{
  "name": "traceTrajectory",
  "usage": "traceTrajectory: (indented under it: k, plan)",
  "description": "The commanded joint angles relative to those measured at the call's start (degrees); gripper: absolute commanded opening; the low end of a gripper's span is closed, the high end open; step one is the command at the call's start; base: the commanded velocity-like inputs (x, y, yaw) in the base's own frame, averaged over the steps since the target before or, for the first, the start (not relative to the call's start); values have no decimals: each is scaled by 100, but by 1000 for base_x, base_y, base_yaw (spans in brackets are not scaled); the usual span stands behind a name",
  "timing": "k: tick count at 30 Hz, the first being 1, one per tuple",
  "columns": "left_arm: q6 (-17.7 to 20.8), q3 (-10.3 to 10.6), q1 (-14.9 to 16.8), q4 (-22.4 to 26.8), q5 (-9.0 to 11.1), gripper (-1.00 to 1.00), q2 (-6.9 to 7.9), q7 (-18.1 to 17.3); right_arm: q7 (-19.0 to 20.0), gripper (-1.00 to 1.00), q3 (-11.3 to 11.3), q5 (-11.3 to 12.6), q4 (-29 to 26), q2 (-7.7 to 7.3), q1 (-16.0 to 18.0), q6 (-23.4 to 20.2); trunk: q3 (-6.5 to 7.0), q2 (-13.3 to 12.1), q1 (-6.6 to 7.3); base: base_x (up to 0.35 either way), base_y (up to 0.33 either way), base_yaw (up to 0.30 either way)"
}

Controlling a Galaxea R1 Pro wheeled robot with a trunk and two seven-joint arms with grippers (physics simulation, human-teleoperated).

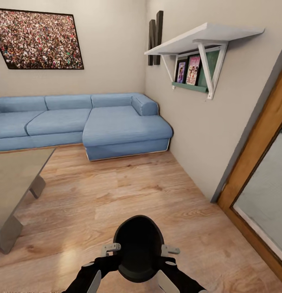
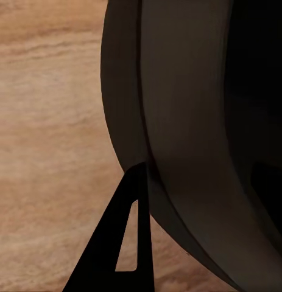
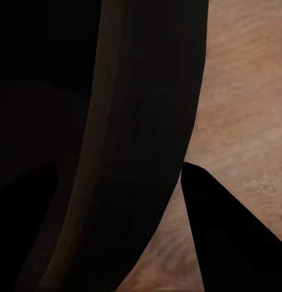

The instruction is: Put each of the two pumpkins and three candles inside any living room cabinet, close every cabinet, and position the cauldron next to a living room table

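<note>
Head view, cauldron: the black cauldron (image 1: 138, 248) hangs low in front of the robot, above the wood floor (image 1: 116, 191), mouth tipped towards the camera.
Head view, hold: left pincer (image 1: 111, 248) and right pincer (image 1: 169, 250) sit against opposite sides of the rim; two arms probably share it because it is wide.
Head view, room: grey desk (image 1: 15, 179) to the left, blue sofa (image 1: 84, 122) beyond; I judge the desk the likely goal.
Left wrist view: one dark finger (image 2: 125, 243) lies outside the cauldron wall (image 2: 177, 121); how tightly it clamps, I cannot tell.
Right wrist view: a finger (image 3: 232, 231) lies outside the wall (image 3: 147, 121), another shadow inside; the grip looks closed over the rim.
</note>
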State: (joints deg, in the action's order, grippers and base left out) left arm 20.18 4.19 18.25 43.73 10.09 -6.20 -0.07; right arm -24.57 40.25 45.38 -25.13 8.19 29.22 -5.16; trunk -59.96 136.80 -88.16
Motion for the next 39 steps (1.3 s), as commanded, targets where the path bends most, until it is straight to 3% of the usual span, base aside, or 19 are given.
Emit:
traceTrajectory:
  k: [1,27,39]
  plan:
    - [30,46,3,13,160,-100,-4,-10,-48,-100,80,94,-97,-1,5,-29,-5,3,0,132,-176,282]
    - [30,46,3,13,159,-100,-4,-10,-42,-100,80,94,-97,-1,5,-29,-5,3,0,186,-159,281]
    - [30,46,3,21,159,-100,-4,-10,-42,-100,80,94,-97,-1,5,-29,-5,3,0,215,-168,40]
